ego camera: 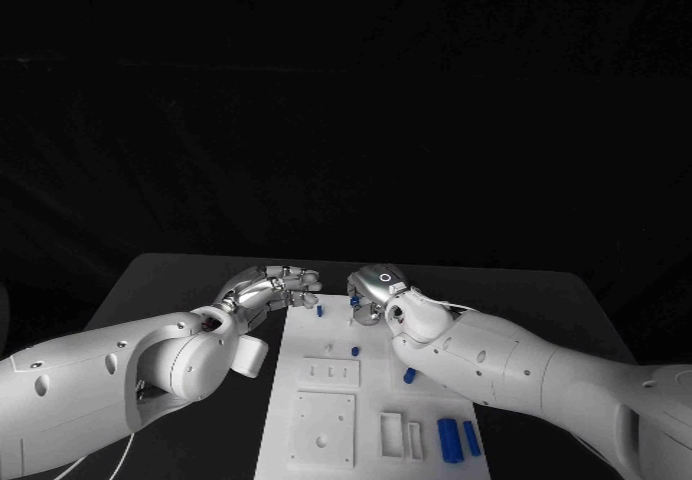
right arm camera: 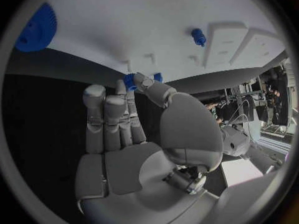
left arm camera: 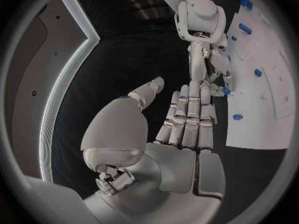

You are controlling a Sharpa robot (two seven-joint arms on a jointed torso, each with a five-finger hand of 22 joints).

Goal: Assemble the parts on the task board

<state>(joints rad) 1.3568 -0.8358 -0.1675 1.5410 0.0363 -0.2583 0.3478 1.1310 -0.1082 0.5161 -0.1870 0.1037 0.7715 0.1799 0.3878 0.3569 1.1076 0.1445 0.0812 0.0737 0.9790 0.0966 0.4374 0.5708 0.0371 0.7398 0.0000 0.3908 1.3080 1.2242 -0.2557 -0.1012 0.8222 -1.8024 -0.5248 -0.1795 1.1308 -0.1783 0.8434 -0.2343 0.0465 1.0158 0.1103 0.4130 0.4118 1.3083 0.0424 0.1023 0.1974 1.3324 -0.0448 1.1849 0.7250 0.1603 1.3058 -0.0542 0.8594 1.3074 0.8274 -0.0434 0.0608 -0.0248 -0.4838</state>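
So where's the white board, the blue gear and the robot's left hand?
Board (ego camera: 325, 410), head view, its flat white top.
Gear (right arm camera: 35, 29), right wrist view, its toothed face.
Left hand (ego camera: 274, 287), head view, middle of the hand.

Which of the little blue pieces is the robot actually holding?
The blue piece at the board's far end, pinched in the right hand; the other blue pieces lie untouched on the board.

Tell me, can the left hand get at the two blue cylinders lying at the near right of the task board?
Probably not easily: the left hand is at the board's far left edge, and the right arm lies across the task board just beyond the blue cylinders.
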